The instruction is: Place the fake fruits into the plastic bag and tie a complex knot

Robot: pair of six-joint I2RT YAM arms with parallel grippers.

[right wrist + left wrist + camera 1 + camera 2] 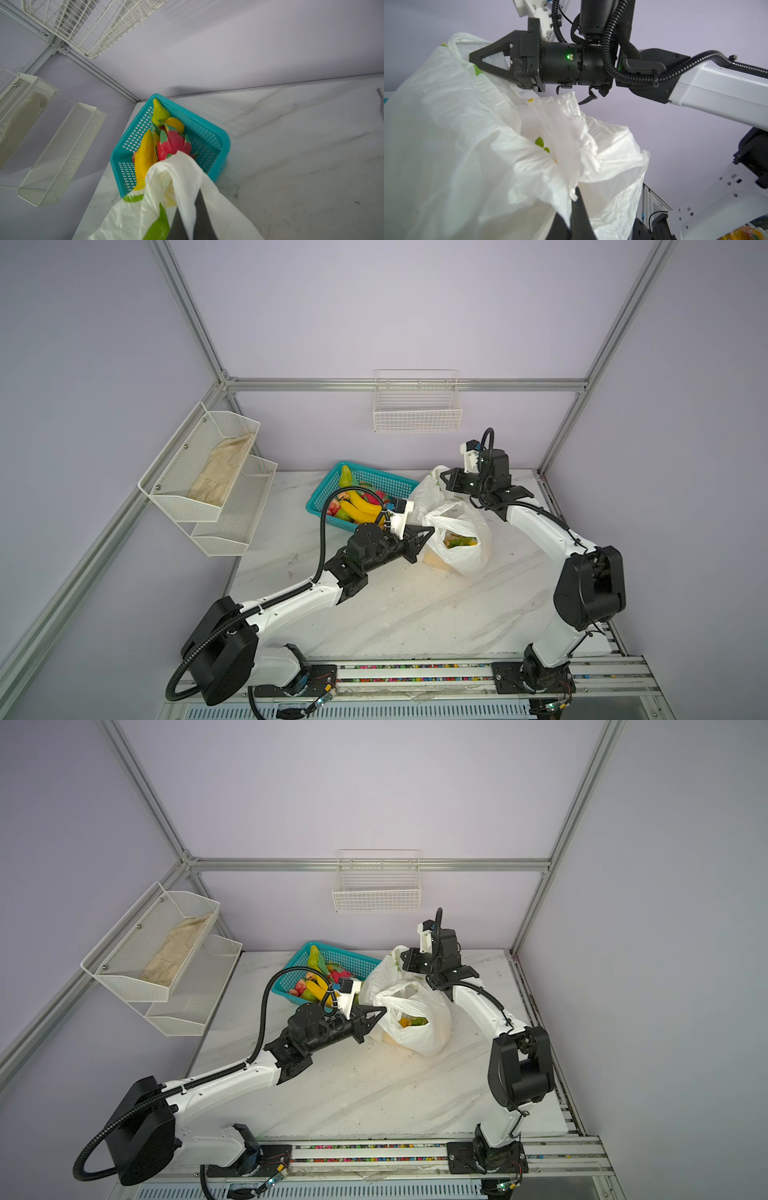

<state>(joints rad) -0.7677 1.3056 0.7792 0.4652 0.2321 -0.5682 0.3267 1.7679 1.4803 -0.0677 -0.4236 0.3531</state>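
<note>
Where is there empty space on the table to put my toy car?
The biggest bare patch is the front of the table, between the left arm and the right arm, in front of the plastic bag. The back middle is crowded with the teal basket and the bag.

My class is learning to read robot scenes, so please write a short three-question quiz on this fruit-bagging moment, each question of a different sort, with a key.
1. Short answer: which pink-red fruit lies in the teal basket?
2. Multiple choice: the left gripper is shut on A) a banana, B) the plastic bag, C) the basket's rim.
3. True or false: the bag's handles are already tied in a knot.
Key: 1 dragon fruit. 2 B. 3 False; the right gripper holds another part of the bag, apart from the left.
</note>
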